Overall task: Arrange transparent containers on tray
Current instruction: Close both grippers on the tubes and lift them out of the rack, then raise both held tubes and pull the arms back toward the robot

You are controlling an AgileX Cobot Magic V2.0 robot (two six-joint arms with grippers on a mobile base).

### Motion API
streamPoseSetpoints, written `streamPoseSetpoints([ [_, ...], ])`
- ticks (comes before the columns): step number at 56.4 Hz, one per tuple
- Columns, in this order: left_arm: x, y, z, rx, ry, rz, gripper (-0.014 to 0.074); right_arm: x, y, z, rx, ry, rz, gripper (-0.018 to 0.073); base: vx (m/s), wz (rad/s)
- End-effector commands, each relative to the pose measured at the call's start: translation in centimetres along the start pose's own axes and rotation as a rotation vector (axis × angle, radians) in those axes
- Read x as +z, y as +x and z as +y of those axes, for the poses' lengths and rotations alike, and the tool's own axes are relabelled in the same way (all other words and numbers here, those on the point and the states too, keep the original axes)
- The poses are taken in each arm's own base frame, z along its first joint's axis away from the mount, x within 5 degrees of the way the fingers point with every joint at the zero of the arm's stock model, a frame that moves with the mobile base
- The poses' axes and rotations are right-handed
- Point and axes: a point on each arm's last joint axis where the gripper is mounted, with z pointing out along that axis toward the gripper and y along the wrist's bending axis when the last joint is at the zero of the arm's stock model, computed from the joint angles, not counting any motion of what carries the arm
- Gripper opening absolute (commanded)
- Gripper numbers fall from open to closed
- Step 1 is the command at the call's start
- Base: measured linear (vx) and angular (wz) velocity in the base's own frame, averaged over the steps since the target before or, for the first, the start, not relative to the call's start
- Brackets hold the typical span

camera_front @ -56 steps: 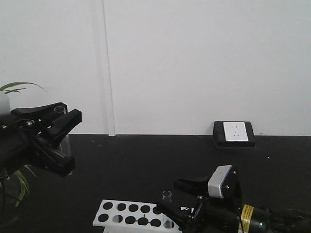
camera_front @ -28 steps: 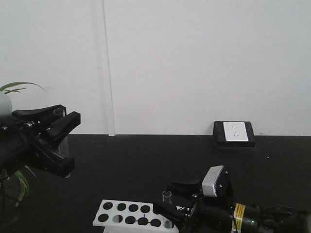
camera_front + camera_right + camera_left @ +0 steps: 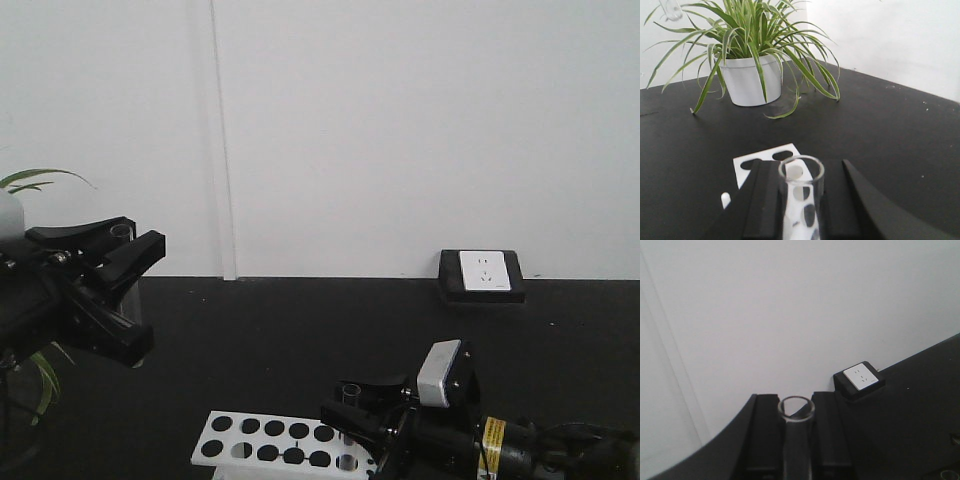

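Note:
One clear test tube (image 3: 796, 409) stands upright between the black fingers of my left gripper (image 3: 796, 405), which is shut on it; the front view shows this gripper (image 3: 145, 232) raised at the far left with the tube's rim (image 3: 122, 230) poking above it. A second test tube (image 3: 801, 172) sits in my right gripper (image 3: 802, 176), shut on it just over the white rack (image 3: 765, 162). In the front view that gripper (image 3: 335, 398) is low at the bottom centre. The yellow tray is out of view.
The white rack (image 3: 265, 440) with several round holes stands on the black tabletop at the bottom. A potted spider plant (image 3: 747, 75) is beyond it to the left. A wall socket box (image 3: 482, 273) sits at the back right against the white wall.
My right gripper has slid a little left at the rack, and the tube's rim now sits slightly higher between its fingers. The left gripper has barely drifted.

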Motion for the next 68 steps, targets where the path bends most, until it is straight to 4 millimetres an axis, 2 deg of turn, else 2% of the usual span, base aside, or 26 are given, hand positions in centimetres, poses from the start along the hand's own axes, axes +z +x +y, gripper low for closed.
streamPoseSetpoints([
  [1,-0.5,-2.2,-0.3,-0.025,0.022,-0.108,-0.0006,-0.7,-5.1,1.0,-0.079,-0.022,-0.163,-0.0013,0.00,0.00],
  [13,-0.5,-1.9,-0.1,-0.041,0.006,-0.078,-0.0006,-2.5,-11.7,3.1,-0.160,0.008,-0.203,-0.0013,0.00,0.00],
  [22,-0.9,-2.3,-0.1,-0.101,0.002,-0.084,-0.0006,-4.8,-16.9,5.7,-0.217,0.071,-0.217,-0.0013,0.00,0.00],
  [32,-2.9,-3.2,0.1,-0.119,-0.050,-0.062,-0.0006,-7.8,-19.4,8.1,-0.248,0.205,-0.122,-0.0013,0.00,0.00],
  [35,-3.8,-3.2,-0.1,-0.119,-0.064,-0.043,-0.0006,-8.5,-19.7,8.9,-0.243,0.217,-0.093,-0.0013,0.00,0.00],
  [45,-6.8,-1.1,-1.4,-0.124,-0.035,-0.010,-0.0006,-10.7,-20.1,10.9,-0.221,0.274,0.030,-0.0012,0.00,0.00],
  [52,-8.4,0.8,-2.2,-0.129,-0.007,0.013,-0.0006,-11.9,-20.3,12.0,-0.154,0.311,0.022,-0.0011,0.00,0.00],
  [58,-9.7,1.6,-2.5,-0.138,0.001,0.011,-0.0006,-13.0,-19.1,12.8,-0.154,0.358,0.019,-0.0011,0.00,0.00],
  [60,-10.3,1.5,-2.6,-0.136,-0.001,-0.003,-0.0006,-13.7,-17.7,13.1,-0.140,0.405,0.026,-0.0011,0.00,0.00],
  [68,-10.6,1.2,-2.6,-0.134,0.003,-0.026,-0.0006,-15.0,-16.0,14.0,-0.136,0.452,0.026,-0.0011,0.00,0.00],
])
